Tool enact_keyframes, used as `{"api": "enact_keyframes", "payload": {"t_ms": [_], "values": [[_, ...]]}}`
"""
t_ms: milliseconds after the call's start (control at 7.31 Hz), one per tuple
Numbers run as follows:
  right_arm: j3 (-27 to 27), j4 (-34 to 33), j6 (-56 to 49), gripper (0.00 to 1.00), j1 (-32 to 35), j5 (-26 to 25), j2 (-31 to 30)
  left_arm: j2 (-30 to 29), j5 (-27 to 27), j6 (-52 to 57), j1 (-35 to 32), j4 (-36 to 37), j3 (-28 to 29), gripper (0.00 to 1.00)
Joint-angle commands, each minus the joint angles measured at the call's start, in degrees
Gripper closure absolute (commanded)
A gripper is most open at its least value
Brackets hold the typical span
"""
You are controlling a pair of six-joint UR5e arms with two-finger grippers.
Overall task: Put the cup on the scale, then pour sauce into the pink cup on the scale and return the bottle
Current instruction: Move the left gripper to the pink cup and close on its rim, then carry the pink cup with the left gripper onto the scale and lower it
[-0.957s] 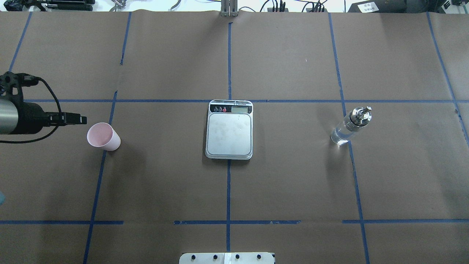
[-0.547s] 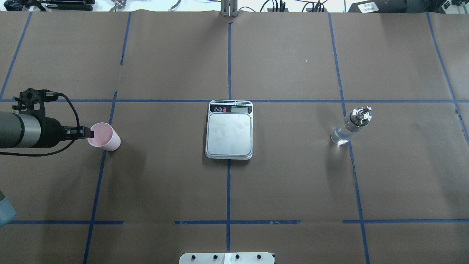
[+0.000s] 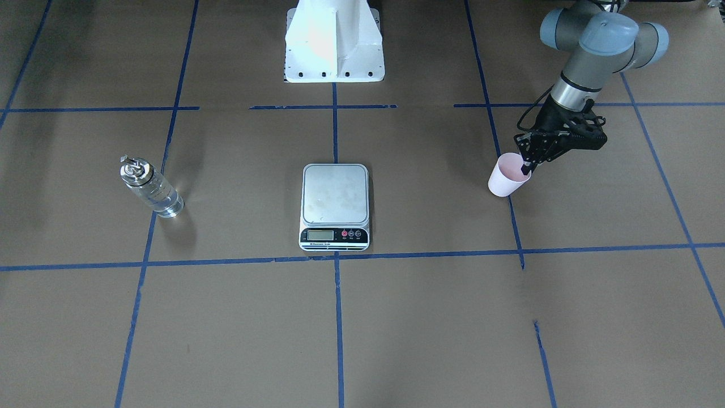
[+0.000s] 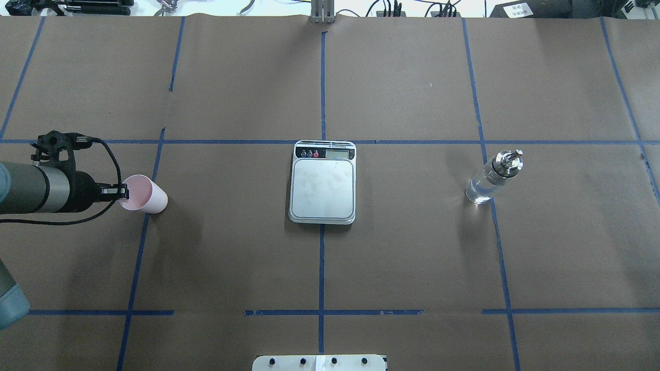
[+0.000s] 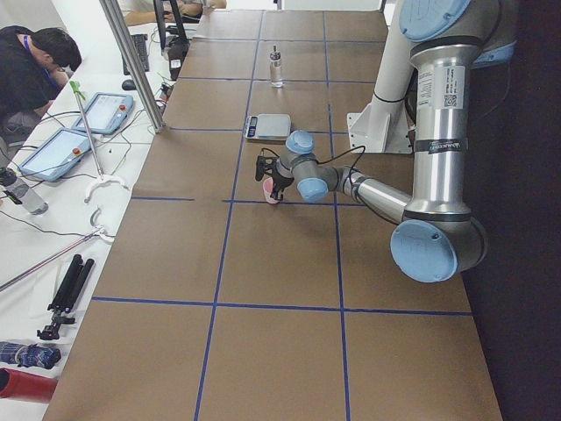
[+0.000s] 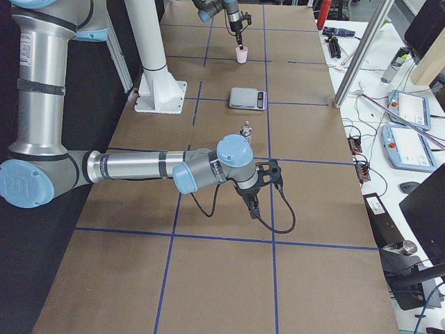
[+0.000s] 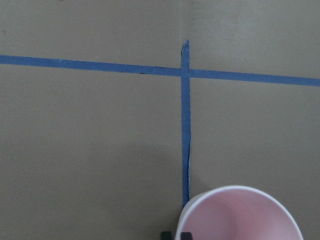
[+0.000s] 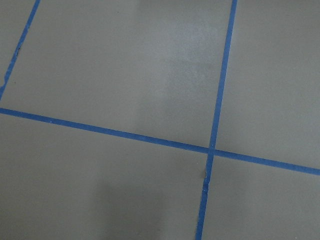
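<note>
The left arm reaches in low from 9 o'clock in the overhead view, its left gripper (image 4: 122,192) narrowed at the cup's (image 4: 145,193) rim. The right arm stretches out low, right gripper (image 6: 253,207) pointing down.

Robotics lab / test bench. Table (image 4: 412,257) covered w/ brown paper, gridded w/ blue tape (image 4: 321,268). White robot pedestal (image 3: 334,45) bolted at table's edge. Beside table: operator (image 5: 31,74) at a side desk w/ teach pendants (image 5: 105,110), cables, tripod (image 5: 66,294) on floor; aluminium frame post (image 5: 131,61) next to table.
</note>
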Motion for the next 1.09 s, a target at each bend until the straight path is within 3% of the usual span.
{"api": "enact_keyframes", "payload": {"t_ms": [0, 137, 274, 410, 957], "values": [[0.0, 0.1, -0.1, 0.0, 0.0, 0.0, -0.2, -3.2, -2.2, 2.8, -0.1, 13.3, -8.7, 1.0], [0.1, 0.0, -0.1, 0.0, 0.0, 0.0, -0.2, -11.6, -2.3, 3.7, -0.1, 25.2, -10.8, 1.0], [0.1, 0.0, 0.0, 0.0, 0.0, 0.0, -0.2, -23.7, -2.3, 3.1, 0.0, 36.9, -8.7, 1.0], [0.2, 0.0, 0.1, 0.0, 0.0, 0.0, -0.2, -32.8, -2.4, 0.4, 0.5, 42.8, -4.7, 1.0], [0.1, 0.1, 0.2, 0.0, 0.0, 1.3, -0.4, -52.6, -0.1, -15.0, 7.5, 41.3, 14.0, 1.0]]}}
